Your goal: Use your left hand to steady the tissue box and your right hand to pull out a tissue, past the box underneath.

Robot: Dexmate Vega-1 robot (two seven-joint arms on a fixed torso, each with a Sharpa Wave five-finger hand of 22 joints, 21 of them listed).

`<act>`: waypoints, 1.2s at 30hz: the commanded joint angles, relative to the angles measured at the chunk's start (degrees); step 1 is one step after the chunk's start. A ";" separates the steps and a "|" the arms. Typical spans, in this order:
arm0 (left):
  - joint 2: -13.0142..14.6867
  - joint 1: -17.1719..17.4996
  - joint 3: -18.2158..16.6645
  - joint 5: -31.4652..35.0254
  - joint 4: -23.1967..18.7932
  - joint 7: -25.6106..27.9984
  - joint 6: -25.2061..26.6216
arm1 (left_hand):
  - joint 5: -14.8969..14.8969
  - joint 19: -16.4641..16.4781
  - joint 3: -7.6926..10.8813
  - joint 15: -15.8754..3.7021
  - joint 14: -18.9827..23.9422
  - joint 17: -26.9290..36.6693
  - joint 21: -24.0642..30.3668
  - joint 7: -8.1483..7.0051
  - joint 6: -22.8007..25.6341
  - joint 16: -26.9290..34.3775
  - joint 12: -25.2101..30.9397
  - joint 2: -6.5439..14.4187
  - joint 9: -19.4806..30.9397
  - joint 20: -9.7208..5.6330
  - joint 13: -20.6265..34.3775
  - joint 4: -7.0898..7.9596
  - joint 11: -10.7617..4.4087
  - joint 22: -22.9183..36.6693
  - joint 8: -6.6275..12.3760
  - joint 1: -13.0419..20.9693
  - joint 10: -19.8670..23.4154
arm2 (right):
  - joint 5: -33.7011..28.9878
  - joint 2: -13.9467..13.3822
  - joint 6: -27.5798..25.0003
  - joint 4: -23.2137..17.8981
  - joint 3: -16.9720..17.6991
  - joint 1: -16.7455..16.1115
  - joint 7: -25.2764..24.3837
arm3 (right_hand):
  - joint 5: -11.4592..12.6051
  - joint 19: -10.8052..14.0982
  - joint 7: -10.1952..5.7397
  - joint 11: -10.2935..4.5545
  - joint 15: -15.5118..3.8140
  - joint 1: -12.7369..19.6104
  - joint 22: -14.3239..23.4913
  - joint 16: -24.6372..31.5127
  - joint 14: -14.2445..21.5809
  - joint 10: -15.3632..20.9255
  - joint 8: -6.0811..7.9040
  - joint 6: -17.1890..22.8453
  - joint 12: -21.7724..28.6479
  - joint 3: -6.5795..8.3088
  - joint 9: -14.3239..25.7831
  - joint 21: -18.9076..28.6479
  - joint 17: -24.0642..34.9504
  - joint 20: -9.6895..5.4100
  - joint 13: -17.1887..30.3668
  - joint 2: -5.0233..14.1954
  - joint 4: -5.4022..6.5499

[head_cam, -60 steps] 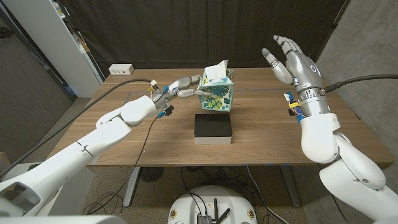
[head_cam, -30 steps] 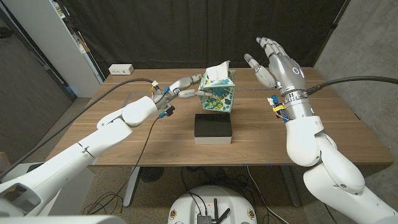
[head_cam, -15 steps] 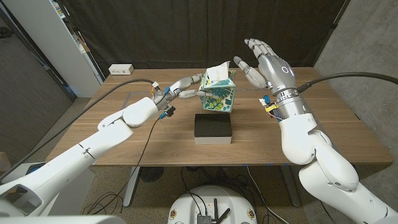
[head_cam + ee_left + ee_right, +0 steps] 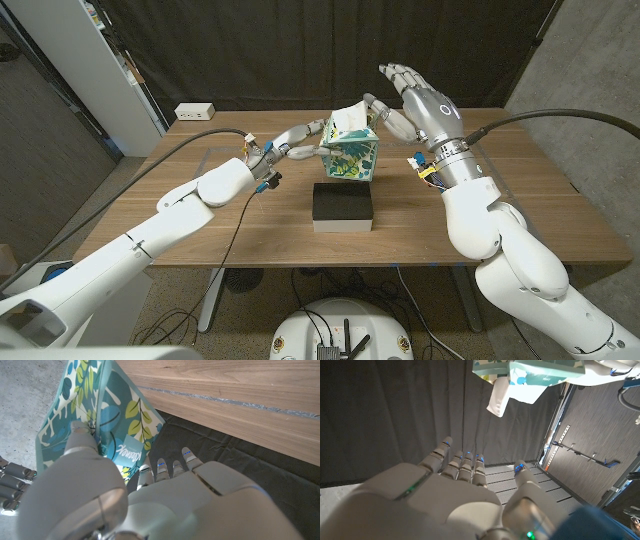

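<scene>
Wooden table (image 4: 250, 215), left hand (image 4: 297, 139) gripping tissue box (image 4: 350, 148), right hand (image 4: 408, 98) spread, empty, right wrist view reveals tissue (image 4: 501, 396)

A dark curtain (image 4: 250, 50) is hanging behind the wooden table (image 4: 560, 215), which is standing on a grey concrete floor (image 4: 90, 190). A white power strip (image 4: 195, 112) is lying at the table's far corner, near a white shelf (image 4: 95, 45).
</scene>
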 commanded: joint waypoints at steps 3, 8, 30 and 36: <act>0.41 1.04 -0.35 1.37 -1.07 1.02 0.59 | 0.38 -0.33 0.41 -0.40 -2.09 0.09 0.56 -0.59 0.30 0.02 0.32 0.40 8.24 0.08 0.11 -0.12 0.05 0.20 0.26 0.18 -0.38 | 0.00 0.35 0.81 0.99 -0.62 1.81 2.12 | 0.43 0.00 0.12 0.52 -0.12 2.03 0.13 -0.29 -0.76 -0.91 0.45 1.17 -0.13 0.83 0.24 0.05 -0.26 0.87 0.01 -0.15 -2.10; 0.50 1.30 -0.23 3.36 -1.70 2.16 1.30 | 0.38 -0.36 0.49 -0.40 -2.12 0.09 0.55 -0.62 0.30 0.02 0.32 0.37 8.22 0.09 0.11 -0.13 0.11 0.20 0.29 0.14 -0.42 | -0.33 0.83 0.38 1.71 -1.19 2.92 2.98 | 0.66 -0.38 -0.36 0.75 0.26 3.17 0.10 -0.59 -1.31 -1.47 0.49 1.44 -0.18 1.23 0.29 -0.08 -0.48 1.32 0.01 -0.49 -3.50; 0.34 1.45 -0.01 6.32 -2.50 3.44 2.78 | 0.37 -0.43 0.84 -0.56 -2.54 0.08 0.54 -0.62 0.32 -0.04 0.31 0.26 8.10 0.03 0.11 -0.17 0.12 0.19 0.42 -0.01 -0.59 | -1.60 0.74 -1.19 4.26 -3.87 7.79 7.05 | 1.11 -1.02 -1.21 0.49 1.01 7.34 0.07 -1.20 -3.69 -3.67 2.36 8.35 0.00 2.12 0.83 -0.03 -0.96 4.72 0.04 -1.31 -7.20; 0.26 1.54 -0.06 6.36 -2.55 3.44 2.90 | 0.38 -0.43 0.97 -0.60 -2.59 0.08 0.54 -0.67 0.33 -0.03 0.31 0.24 8.10 0.09 0.10 -0.19 0.09 0.18 0.49 -0.04 -0.62 | -2.78 0.89 -2.56 4.37 -4.65 8.72 9.09 | 1.06 -1.36 -1.78 0.63 1.35 8.07 0.06 -1.27 -4.22 -3.70 3.03 11.06 0.16 2.06 0.90 -0.14 -1.03 5.13 0.05 -1.94 -7.48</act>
